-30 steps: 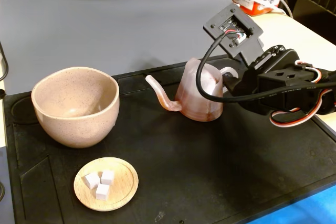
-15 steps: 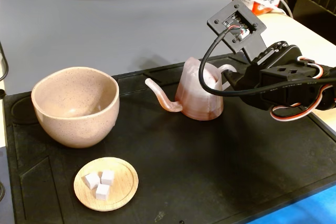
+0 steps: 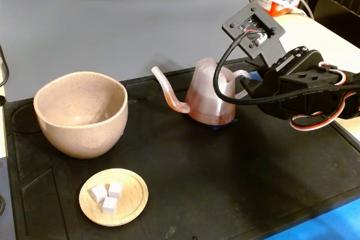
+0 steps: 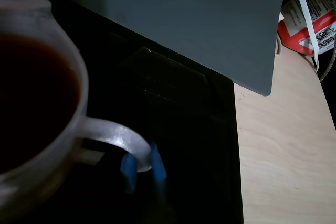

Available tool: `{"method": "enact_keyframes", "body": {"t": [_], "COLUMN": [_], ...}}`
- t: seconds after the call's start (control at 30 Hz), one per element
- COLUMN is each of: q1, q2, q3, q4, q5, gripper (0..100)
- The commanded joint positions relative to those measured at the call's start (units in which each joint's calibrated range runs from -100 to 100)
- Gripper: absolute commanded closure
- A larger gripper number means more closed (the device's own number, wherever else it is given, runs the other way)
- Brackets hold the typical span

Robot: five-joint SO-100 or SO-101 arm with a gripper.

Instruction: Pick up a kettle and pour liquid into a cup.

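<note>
Sugar-like white cubes (image 3: 107,197), three of them, sit in a small round wooden dish (image 3: 114,197) at the front of the black mat (image 3: 225,189) in the fixed view. Behind the dish and to the left stands the cup (image 3: 80,113), upright and apart from the dish. To the right of the cup, near the mat's middle, the kettle (image 3: 210,94) stands upright, its thin spout (image 3: 167,90) curving out toward the cup without reaching it. A bit of blue shows at the kettle's base. From the right the arm (image 3: 306,91) comes in low, and its gripper (image 3: 247,80) is at the kettle's pale handle (image 3: 242,75); black cable and the arm's body cover the fingertips, but the jaws are shut, pinching the handle. In the wrist view the kettle (image 4: 37,103) fills the left side, dark liquid (image 4: 31,103) high inside it, and the handle (image 4: 118,140) loops out to the right with two blue, blurred pieces (image 4: 142,169) just beside it. Right of the mat lies a pale wooden tabletop (image 4: 278,161), with a red and white carton (image 4: 310,19) at the back.
</note>
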State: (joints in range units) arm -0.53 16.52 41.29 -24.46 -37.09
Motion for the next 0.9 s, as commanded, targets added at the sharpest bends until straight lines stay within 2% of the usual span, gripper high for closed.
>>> {"method": "enact_keyframes", "body": {"t": [0.0, 0.27, 0.37, 0.57, 0.87], "q1": [0.2, -0.5, -2.0, -3.8, -7.3], "q2": [-0.7, -8.8, -15.9, -26.9, -27.4], "q3": [-2.4, -2.4, -2.5, -3.3, -3.4], "q4": [-0.6, 0.1, 8.9, 17.8, 17.2], "q5": [0.1, -0.4, -0.4, -0.5, -0.1], "gripper": [99, 99, 99, 99, 99]}}
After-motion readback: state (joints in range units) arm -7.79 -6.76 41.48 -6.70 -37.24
